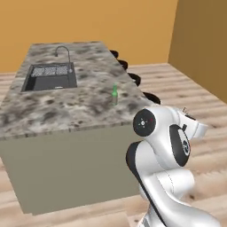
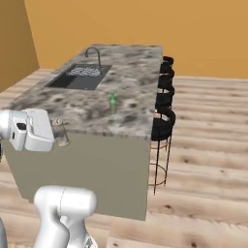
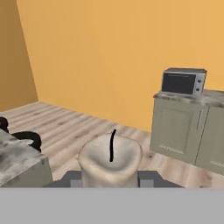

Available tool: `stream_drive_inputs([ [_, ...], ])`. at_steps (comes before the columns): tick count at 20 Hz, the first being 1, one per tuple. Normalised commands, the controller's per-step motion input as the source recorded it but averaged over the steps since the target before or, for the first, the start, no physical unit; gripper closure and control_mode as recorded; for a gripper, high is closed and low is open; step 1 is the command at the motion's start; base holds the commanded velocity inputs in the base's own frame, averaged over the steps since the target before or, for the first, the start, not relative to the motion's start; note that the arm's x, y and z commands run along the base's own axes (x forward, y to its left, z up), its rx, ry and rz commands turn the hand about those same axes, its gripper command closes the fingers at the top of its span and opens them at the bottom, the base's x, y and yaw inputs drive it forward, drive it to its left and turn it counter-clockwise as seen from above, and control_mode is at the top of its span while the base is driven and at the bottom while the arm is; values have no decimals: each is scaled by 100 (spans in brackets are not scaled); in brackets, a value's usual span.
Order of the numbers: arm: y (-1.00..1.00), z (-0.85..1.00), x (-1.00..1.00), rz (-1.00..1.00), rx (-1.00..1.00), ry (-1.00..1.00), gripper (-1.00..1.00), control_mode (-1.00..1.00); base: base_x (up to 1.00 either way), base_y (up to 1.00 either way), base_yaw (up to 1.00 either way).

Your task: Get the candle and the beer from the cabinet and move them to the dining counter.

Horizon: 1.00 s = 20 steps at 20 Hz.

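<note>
granite surface of the dining counter (image 2: 131,72) already carries the beer (image 2: 113,103) at mid frame. the jaws (image 3: 111,177) hold the candle (image 3: 111,159) at left edge, beside the counter's near corner; it may hit the edge if moved low.

Light is even and bright in all three views — flat, rendered, with no clear source. The orange walls (image 1: 102,26) shade only from plane to plane. Shadows are faint: none shows under the beer (image 1: 115,95) on the dining counter (image 1: 75,104), and its side panel is just slightly darker than its top. No glare on the granite. Edges are soft and the textures blurry — the candle (image 3: 111,162) close to the hand camera looks smeared, its wick a dark streak. Straight lines stay straight at the edges.
</note>
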Motion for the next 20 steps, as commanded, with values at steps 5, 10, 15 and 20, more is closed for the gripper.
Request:
stream_drive_inputs([
  [5, 0, 0, 0, 0, 0, 0, 100, 100, 45, -72, 34],
  [10, 0, 0, 0, 0, 0, 0, 100, 100, 39, -74, 34],
  [15, 0, 0, 0, 0, 0, 0, 100, 100, 30, -82, 32],
  [20, 0, 0, 0, 0, 0, 0, 100, 100, 29, -80, 33],
])
